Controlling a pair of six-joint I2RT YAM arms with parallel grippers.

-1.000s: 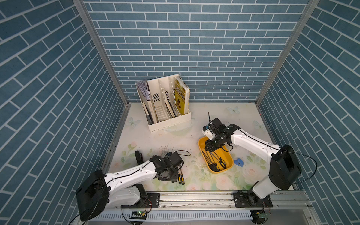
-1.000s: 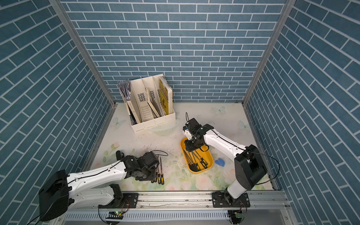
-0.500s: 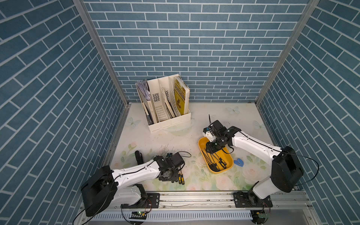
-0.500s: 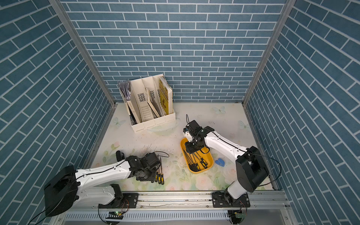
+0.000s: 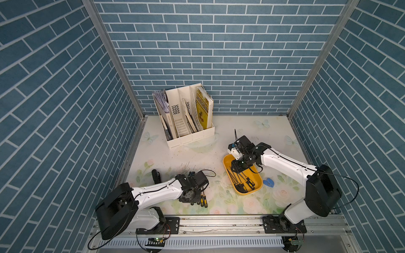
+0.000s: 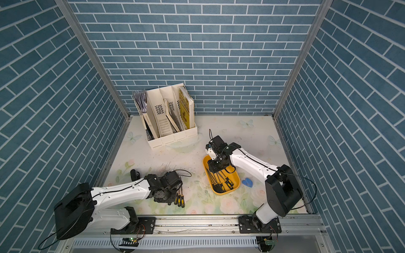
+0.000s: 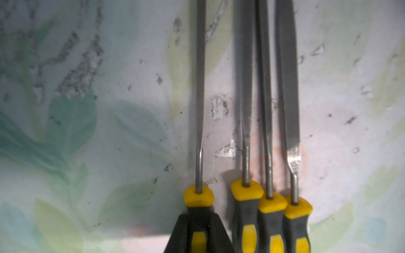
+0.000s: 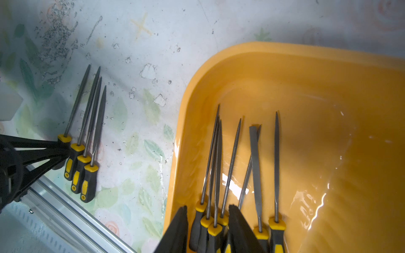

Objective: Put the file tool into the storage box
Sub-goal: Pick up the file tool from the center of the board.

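The storage box (image 5: 259, 175) (image 6: 236, 175) is a shallow orange-yellow tray (image 8: 306, 87) at the right of the table, with several file tools (image 5: 241, 183) (image 8: 230, 164) lying in it. My right gripper (image 5: 237, 168) (image 8: 208, 207) hangs open over the tray's far end, with file handles below the gap. Several more files (image 5: 202, 199) (image 6: 178, 199) lie side by side near the front edge. My left gripper (image 7: 199, 216) is shut on the black-and-yellow handle of the outermost file tool (image 7: 199, 109) (image 8: 76, 103), which lies flat on the table. Three files (image 7: 263, 109) lie beside it.
A white magazine organizer (image 5: 186, 122) with books stands at the back. A blue heart-shaped piece (image 5: 268, 182) lies right of the tray. A black cylinder (image 5: 156, 176) stands near the left arm. The metal rail (image 5: 219, 223) runs along the front edge.
My left gripper has closed on the outermost file's handle after settling lower over the row. The right arm has barely moved.
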